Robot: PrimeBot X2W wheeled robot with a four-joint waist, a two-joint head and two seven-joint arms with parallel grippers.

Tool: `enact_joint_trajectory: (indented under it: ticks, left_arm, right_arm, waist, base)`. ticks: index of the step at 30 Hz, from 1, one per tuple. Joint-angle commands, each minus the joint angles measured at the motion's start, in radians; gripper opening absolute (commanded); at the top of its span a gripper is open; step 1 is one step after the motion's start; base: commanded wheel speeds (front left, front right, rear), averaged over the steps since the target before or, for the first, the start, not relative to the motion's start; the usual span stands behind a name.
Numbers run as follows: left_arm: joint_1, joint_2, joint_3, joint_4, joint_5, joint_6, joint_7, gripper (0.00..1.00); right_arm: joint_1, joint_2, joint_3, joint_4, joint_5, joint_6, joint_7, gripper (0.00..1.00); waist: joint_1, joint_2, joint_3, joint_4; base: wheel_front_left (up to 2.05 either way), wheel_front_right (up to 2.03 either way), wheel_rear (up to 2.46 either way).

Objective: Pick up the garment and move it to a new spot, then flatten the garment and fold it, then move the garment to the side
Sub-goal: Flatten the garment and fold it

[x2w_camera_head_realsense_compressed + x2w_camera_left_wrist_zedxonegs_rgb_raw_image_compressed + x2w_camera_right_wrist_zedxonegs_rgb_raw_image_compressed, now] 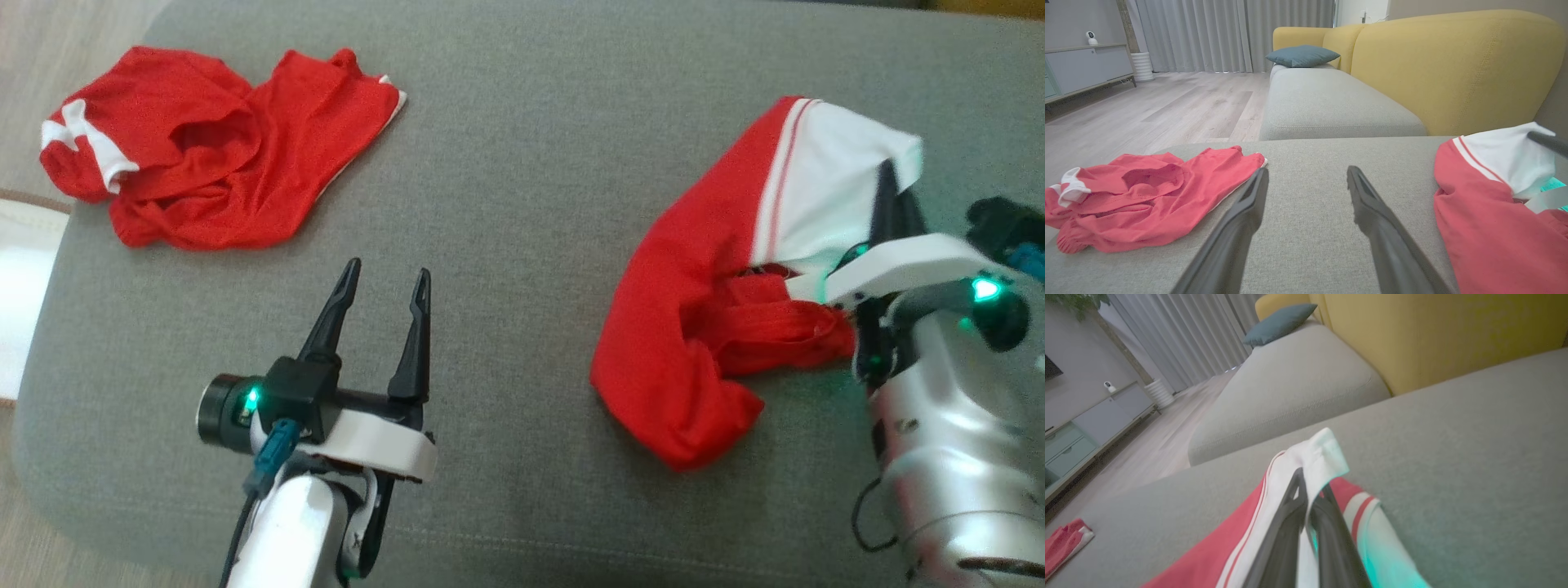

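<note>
The garment [694,327], red with a white, red-striped panel, lies bunched at the right of the grey cushion [522,204]. My right gripper [888,181] is shut on its white part, which folds over the closed fingers in the right wrist view, where the gripper [1312,484] pinches the white cloth [1318,457]. In the left wrist view the garment [1486,212] sits to the right. My left gripper [388,271] stands open above the bare cushion near its front, nothing between its fingers [1249,220].
A second red garment [212,147] with white trim lies crumpled at the cushion's far left corner. Behind are a yellow backrest [1453,69], another grey seat [1327,106] with a blue pillow [1302,55], and wooden floor [1167,106] to the left.
</note>
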Motion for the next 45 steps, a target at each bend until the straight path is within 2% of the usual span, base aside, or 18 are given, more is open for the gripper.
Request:
enact_joint_trajectory:
  ticks: [1,7,12,16,21,25,30,31,32,39,45]
  left_arm:
    - [-0.03,0.002,0.036,-0.031,-0.01,0.006,-0.005,1.0]
    - [-0.003,0.002,0.045,-0.027,-0.019,0.004,-0.005,1.0]
    - [0.022,0.002,0.049,-0.023,-0.029,-0.001,-0.005,1.0]
    - [0.031,0.002,0.036,-0.027,-0.037,-0.001,-0.005,1.0]
    - [0.028,0.002,0.018,-0.032,-0.046,0.003,-0.005,1.0]
    - [0.018,0.002,0.004,-0.029,-0.054,0.006,-0.005,1.0]
    - [0.009,0.002,-0.006,-0.025,-0.057,0.012,-0.005,1.0]
    - [0.009,0.002,-0.004,-0.025,-0.057,0.013,-0.005,1.0]
    - [0.008,0.002,-0.002,-0.025,-0.056,0.016,-0.005,1.0]
    - [0.005,0.002,0.033,-0.019,-0.037,0.013,-0.005,1.0]
    - [-0.003,0.002,0.073,-0.029,-0.024,0.002,-0.005,1.0]
  right_arm:
    - [-0.047,0.0,-0.002,-0.044,-0.021,0.004,-0.017,0.0]
    - [-0.119,-0.036,-0.127,-0.168,-0.133,0.004,-0.02,0.0]
    - [-0.217,-0.049,-0.064,-0.222,-0.162,0.004,-0.016,0.0]
    - [-0.295,-0.028,0.088,-0.247,-0.157,0.004,-0.014,0.0]
    - [-0.337,-0.002,0.391,-0.234,-0.109,0.004,-0.007,0.0]
    - [-0.28,0.0,0.676,-0.221,0.035,0.004,0.022,0.0]
    - [-0.17,0.0,0.867,-0.187,0.155,0.004,0.055,0.0]
    - [-0.152,0.0,0.896,-0.187,0.173,0.004,0.057,0.62]
    - [-0.135,0.0,0.929,-0.191,0.193,0.004,0.062,1.0]
    - [-0.083,0.0,1.081,-0.264,0.293,0.004,0.075,1.0]
    - [-0.084,0.0,1.082,-0.282,0.308,0.004,0.057,1.0]
  waist:
    - [0.0,0.0,-0.017,-0.005]
    - [0.0,0.0,-0.088,0.002]
    - [0.0,0.0,-0.128,0.013]
    - [0.0,0.0,-0.143,0.032]
    - [0.0,0.0,-0.136,0.067]
    - [0.0,0.0,-0.126,0.103]
    - [0.0,0.0,-0.111,0.125]
    - [0.0,0.0,-0.107,0.123]
    - [0.0,0.0,-0.102,0.119]
    - [0.0,0.0,-0.094,0.068]
    - [0.0,0.0,-0.111,0.001]
  base:
    - [0.0,0.0,0.0]
    - [0.0,0.0,0.0]
    - [0.0,0.0,0.0]
    - [0.0,0.0,0.0]
    - [0.0,0.0,0.0]
    - [0.0,0.0,0.0]
    - [0.0,0.0,0.0]
    - [0.0,0.0,0.0]
    - [0.0,0.0,0.0]
    - [0.0,0.0,0.0]
    - [0.0,0.0,0.0]
